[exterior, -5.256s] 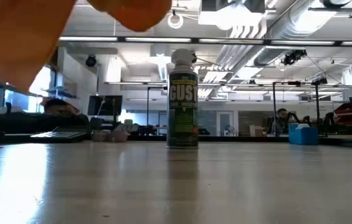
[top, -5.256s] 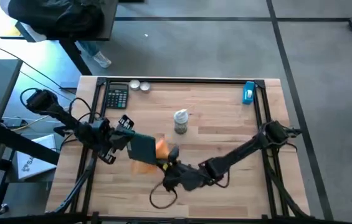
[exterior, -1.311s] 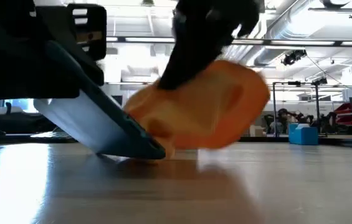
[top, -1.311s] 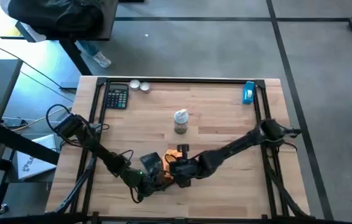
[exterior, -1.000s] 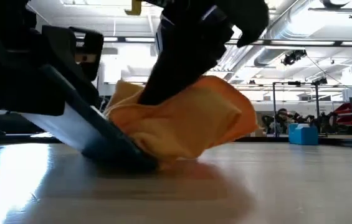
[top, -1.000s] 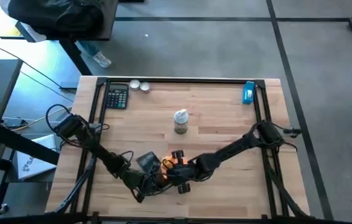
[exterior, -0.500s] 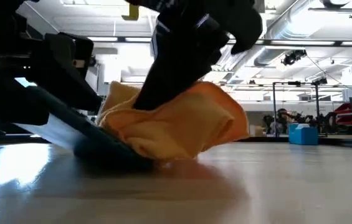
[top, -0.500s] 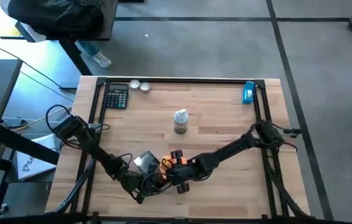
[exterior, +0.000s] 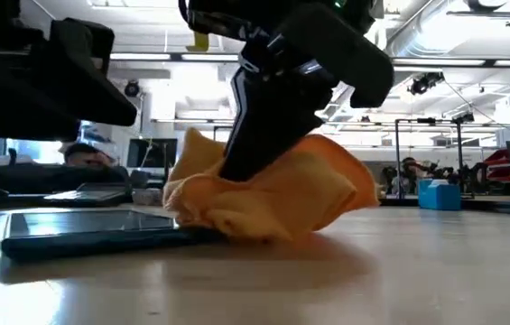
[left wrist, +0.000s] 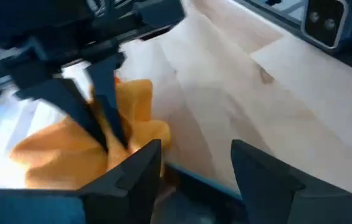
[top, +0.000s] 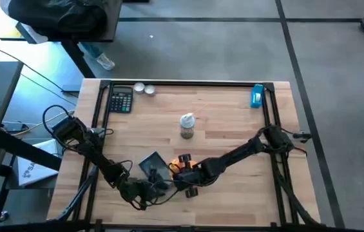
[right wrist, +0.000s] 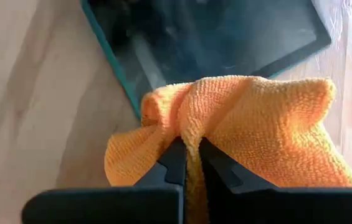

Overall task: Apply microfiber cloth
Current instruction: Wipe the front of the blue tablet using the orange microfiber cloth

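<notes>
The soft bright orange microfiber cloth [right wrist: 238,118] is pinched in the right gripper [right wrist: 188,163] at the edge of the dark flat glossy tablet [right wrist: 213,37]. Beside the tablet, the left gripper [left wrist: 191,165] is held spread and empty. Wiping appears begun; a sweep across the tablet is called for.

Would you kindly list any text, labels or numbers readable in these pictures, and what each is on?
No text can be read.
Spray can: label too small.
Calculator: keys too small.
Blue box: no legible print.
Tablet: screen dark, blank.
</notes>
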`<state>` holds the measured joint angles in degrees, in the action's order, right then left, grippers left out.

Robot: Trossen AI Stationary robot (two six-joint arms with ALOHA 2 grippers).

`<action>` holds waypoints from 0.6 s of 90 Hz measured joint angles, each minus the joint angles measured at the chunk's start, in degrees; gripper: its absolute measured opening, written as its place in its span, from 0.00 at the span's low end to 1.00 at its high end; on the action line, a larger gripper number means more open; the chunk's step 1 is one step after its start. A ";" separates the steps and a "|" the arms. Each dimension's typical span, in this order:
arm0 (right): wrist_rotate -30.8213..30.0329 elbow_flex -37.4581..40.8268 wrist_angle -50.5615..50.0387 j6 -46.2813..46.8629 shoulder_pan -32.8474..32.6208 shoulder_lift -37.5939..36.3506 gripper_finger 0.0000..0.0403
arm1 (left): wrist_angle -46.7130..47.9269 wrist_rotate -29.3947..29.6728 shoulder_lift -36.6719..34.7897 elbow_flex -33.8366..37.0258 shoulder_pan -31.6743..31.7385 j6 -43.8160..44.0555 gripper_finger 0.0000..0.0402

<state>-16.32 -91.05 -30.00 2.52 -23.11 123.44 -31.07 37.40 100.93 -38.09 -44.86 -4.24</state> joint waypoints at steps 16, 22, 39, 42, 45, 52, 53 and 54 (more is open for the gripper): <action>0.01 0.00 -0.14 0.07 0.04 0.02 0.00 | 9.49 7.75 -3.49 -0.02 -2.66 6.97 0.43; 0.00 0.00 -0.58 0.09 0.04 0.02 0.00 | 18.54 11.66 -6.64 -0.02 -3.75 13.79 0.43; 0.02 0.00 0.39 0.01 0.04 0.07 0.00 | 49.38 13.54 -16.68 2.89 -5.66 41.41 0.37; 0.02 0.00 1.15 0.01 0.05 0.07 0.00 | 51.49 12.03 -17.82 4.32 -5.83 44.26 0.36; 0.02 0.00 2.11 0.00 0.14 0.07 0.00 | 52.38 10.16 -18.91 6.04 -5.90 46.33 0.35; 0.04 0.00 4.63 0.01 0.36 0.07 0.00 | 52.01 6.70 -21.00 9.96 -5.47 48.57 0.33; 0.04 0.00 4.97 0.01 0.38 0.07 0.00 | 51.67 6.45 -21.19 10.46 -5.34 48.83 0.33; 0.04 0.00 5.32 0.02 0.39 0.07 0.00 | 51.22 6.27 -21.37 10.99 -5.23 49.08 0.33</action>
<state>-16.27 -91.05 -24.68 2.55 -22.72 123.50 20.15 43.67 79.56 -27.09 -50.09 44.84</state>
